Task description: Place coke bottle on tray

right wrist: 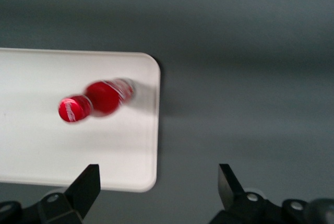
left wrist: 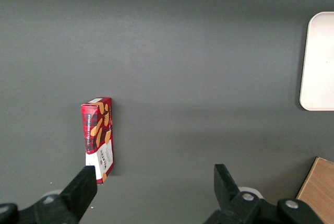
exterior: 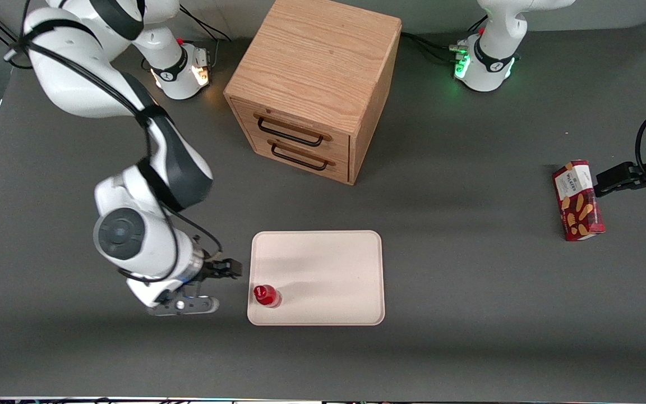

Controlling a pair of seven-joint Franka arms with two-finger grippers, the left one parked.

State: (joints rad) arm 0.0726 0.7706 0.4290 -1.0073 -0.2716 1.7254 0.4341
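- The coke bottle point(exterior: 267, 295) stands upright on the tray point(exterior: 323, 264), in the tray's corner nearest the front camera on the working arm's end, at about 7 o'clock from the tray's centre in the front view. It sits inside the low rim, close to it but not on it.
- In the right wrist view the coke bottle point(right wrist: 96, 101) shows cap-first, with pale tray point(right wrist: 31, 145) surface around it on every side; nothing grips it.
- The gripper point(exterior: 188, 303) hangs over bare table just beside the tray's short edge, at about 9 o'clock from the bottle in the front view. Its fingers point(right wrist: 86, 185) are spread wide with nothing between them, and they are apart from the bottle.
- Judged from this, the bottle is already set down and the step in hand is the retreat.
- To do it well, the arm should lift straight up first, then swing away toward its own end of the table, so no finger or cable brushes the cap. The bottle is slim and tall for its base, so a light sideways touch would likely tip it.
- The jaws are best left spread until well apart from the tray; closing early gains nothing.
- The wooden drawer cabinet point(exterior: 314, 84) stands at 12 o'clock from the tray, well apart; the red snack box point(exterior: 578, 200) lies toward the parked arm's end. Neither is near the retreat path.
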